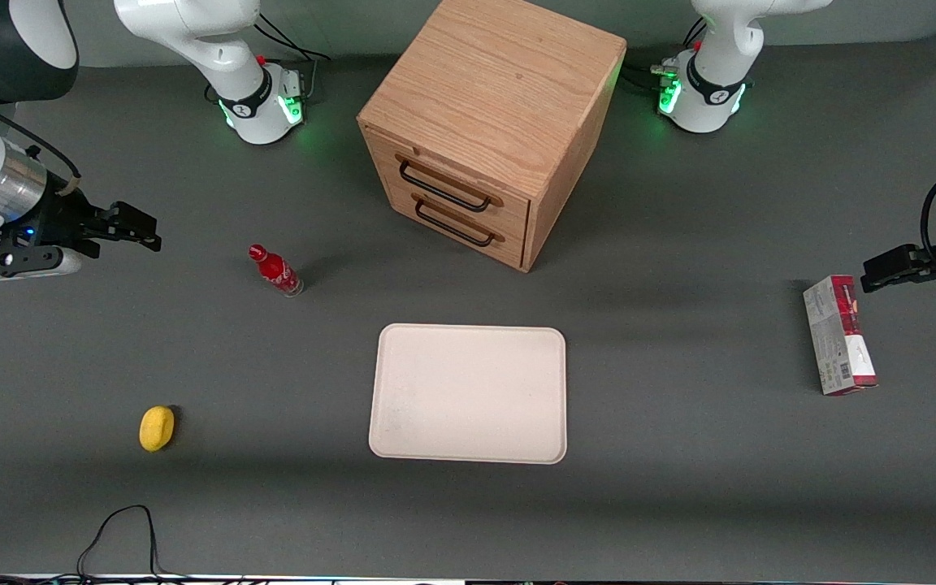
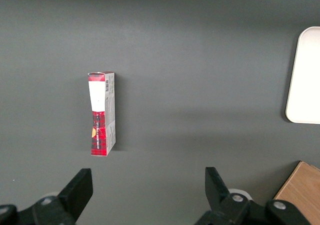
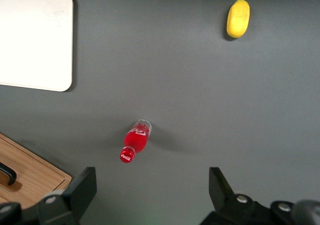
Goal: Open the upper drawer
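Front view: end effector (image 1: 143, 230) hovers spread, away from upper drawer (image 1: 445, 184).

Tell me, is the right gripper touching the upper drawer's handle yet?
Apart. In the front view the gripper hangs open toward the working arm's end of the table, with bare table between it and the upper drawer.

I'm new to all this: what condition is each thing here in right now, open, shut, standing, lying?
upper drawer: shut.
lower drawer: shut.
gripper: open, holding nothing, hanging above the table toward the working arm's end.
red bottle: upright, capped.
tray: flat, nothing on it.
red carton: lying on its side.
lemon: resting on the table.
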